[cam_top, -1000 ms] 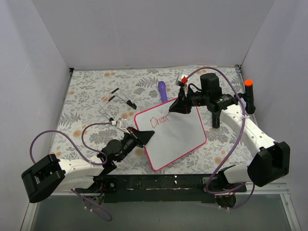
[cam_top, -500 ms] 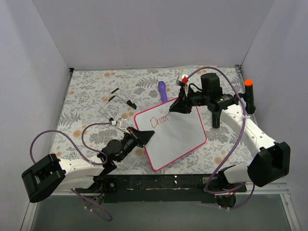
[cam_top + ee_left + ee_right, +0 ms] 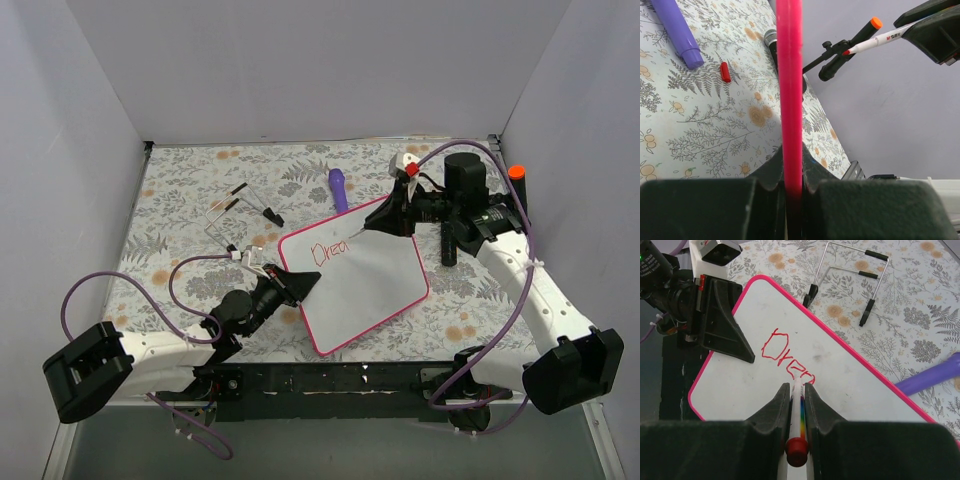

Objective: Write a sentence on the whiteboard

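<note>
The small white whiteboard with a pink-red frame [image 3: 372,292] is held up skewed above the middle of the floral-patterned surface [image 3: 190,180]. Near its far left corner stands the sentence [image 3: 787,357], so far only red handwritten letters reading roughly "Drea". The left gripper [image 3: 792,187] has its jaws clamped on the frame's near left edge. The right gripper [image 3: 797,395], reaching in from the right, has its jaws closed on a white marker with a red end [image 3: 796,407], whose tip hovers off the board near the last letter. Just beyond the board's far edge lies a purple pen-like stick [image 3: 338,188], with a small red cap [image 3: 725,71] beside it. A wire stand [image 3: 235,215] sits to the far left.
</note>
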Controlling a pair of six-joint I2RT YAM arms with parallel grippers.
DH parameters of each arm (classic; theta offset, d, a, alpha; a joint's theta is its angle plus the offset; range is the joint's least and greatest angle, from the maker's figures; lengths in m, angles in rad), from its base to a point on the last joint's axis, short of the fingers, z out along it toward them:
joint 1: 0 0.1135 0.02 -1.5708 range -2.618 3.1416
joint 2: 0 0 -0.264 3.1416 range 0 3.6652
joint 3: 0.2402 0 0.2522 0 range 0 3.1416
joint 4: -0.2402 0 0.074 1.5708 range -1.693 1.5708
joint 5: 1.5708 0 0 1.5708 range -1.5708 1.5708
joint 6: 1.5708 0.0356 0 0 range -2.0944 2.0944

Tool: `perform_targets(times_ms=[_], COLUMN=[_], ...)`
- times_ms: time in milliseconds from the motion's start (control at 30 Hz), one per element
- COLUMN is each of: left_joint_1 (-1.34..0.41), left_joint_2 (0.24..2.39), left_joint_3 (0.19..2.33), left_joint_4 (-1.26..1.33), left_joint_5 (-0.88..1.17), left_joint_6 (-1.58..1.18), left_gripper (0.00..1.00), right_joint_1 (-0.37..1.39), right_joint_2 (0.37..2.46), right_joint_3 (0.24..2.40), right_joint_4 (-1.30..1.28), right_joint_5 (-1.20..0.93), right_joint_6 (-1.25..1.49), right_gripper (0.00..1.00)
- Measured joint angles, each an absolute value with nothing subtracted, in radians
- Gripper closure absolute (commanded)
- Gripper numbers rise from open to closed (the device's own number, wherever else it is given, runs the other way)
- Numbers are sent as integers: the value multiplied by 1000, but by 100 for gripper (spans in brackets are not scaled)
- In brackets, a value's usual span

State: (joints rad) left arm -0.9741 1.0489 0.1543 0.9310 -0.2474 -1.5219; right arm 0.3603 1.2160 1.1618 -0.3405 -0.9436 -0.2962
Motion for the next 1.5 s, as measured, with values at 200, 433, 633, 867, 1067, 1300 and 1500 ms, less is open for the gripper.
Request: perform_targets(times_ms=[200, 433, 633, 867, 1067, 1300, 1500], left_joint_1=[-970, -968, -963, -958, -953, -950, -946], left_joint_2=[1036, 994, 965, 959, 959, 959, 959], left_joint_3=[154, 149, 128, 128, 128, 131, 141], left_joint_4=[918, 883, 879, 872, 871, 866, 851], left_joint_5=[-250, -252, -253, -249, -243, -231, -221], left_joint_6=[-1523, -1517, -1518, -1517, -1518, -1518, -1518], left_gripper=[100, 100, 100, 100, 100, 100, 100], right_joint_1=[325, 305, 287, 276, 275, 275, 275], right_joint_2=[1189, 1168, 1164, 1159, 1153, 1147, 1139], right_joint_3=[1103, 1063, 1049, 1046, 1030, 1021, 1017], right_joint_4=[-331, -313, -296, -280, -265, -255, -253], right_joint_5=[-937, -938, -942, -960, -960, -960, -957], right_joint_6=[-294, -292, -287, -274, -254, -240, -237], right_gripper=[99, 99, 99, 99, 99, 99, 99])
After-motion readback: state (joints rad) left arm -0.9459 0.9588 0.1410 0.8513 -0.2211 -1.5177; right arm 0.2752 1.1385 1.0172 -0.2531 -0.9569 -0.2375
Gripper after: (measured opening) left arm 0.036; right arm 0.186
